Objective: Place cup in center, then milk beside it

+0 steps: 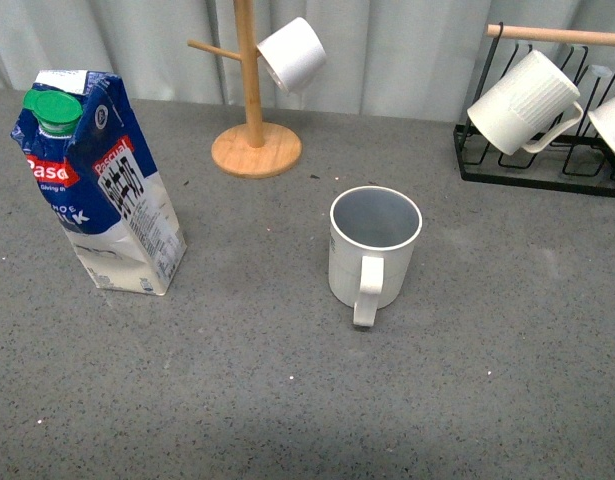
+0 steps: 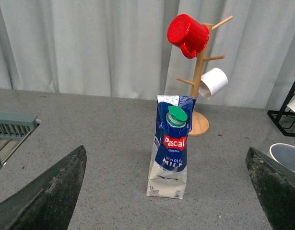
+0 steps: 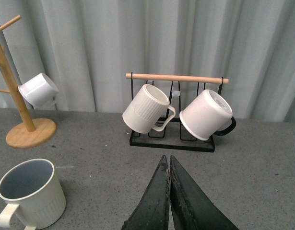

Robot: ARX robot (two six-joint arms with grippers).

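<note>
Left jaws spread wide — the milk stands upright on the tabletop ahead of them, in line with the gap. Right jaws pressed together, empty — the cup sits off to one side, clear of them.

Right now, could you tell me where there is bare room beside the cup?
Bare tabletop lies between the milk carton and the cup, also right of the cup and along the near edge. It is crowded behind: the wooden mug tree and the black rack of mugs.
</note>
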